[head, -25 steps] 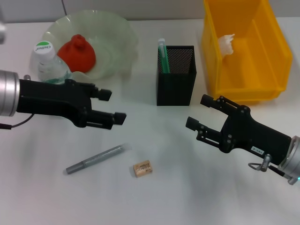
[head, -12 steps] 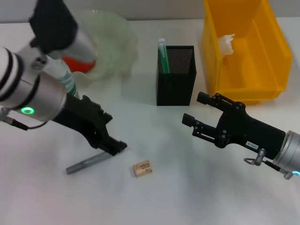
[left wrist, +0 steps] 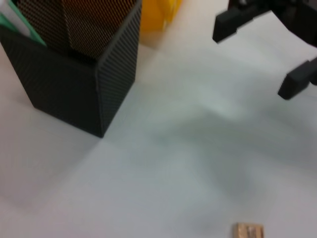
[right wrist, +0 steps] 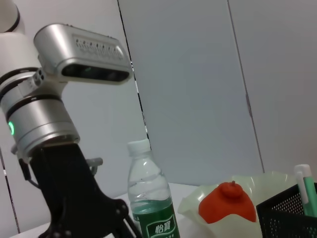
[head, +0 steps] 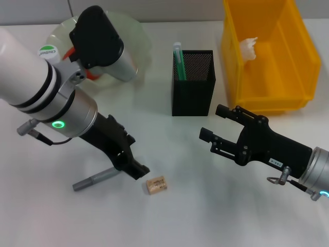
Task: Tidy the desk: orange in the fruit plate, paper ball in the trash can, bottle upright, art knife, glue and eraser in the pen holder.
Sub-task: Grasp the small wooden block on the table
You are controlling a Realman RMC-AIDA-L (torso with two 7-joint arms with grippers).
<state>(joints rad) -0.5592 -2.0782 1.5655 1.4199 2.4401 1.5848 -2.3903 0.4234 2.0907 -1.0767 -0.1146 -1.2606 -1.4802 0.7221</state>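
A grey art knife (head: 95,178) lies on the white desk, and my left gripper (head: 134,169) reaches down over its right end. The tan eraser (head: 156,184) (left wrist: 249,231) lies just right of that gripper. My right gripper (head: 212,122) hovers open and empty, right of the black mesh pen holder (head: 193,90) (left wrist: 79,74), which holds a green glue stick (head: 178,57). The orange (right wrist: 230,203) sits in the pale-green fruit plate (head: 134,36), largely hidden behind my left arm in the head view. The bottle (right wrist: 148,201) stands upright beside the plate. The paper ball (head: 248,47) lies in the yellow trash can (head: 298,62).
My bulky left arm (head: 46,98) covers the desk's left side and part of the plate. The pen holder stands in the middle, with the trash can close to its right. Bare desk lies between the eraser and my right gripper.
My left arm has swung in over the desk, and its gripper has dropped to the right end of the art knife, nearer the eraser. The right gripper has barely shifted.
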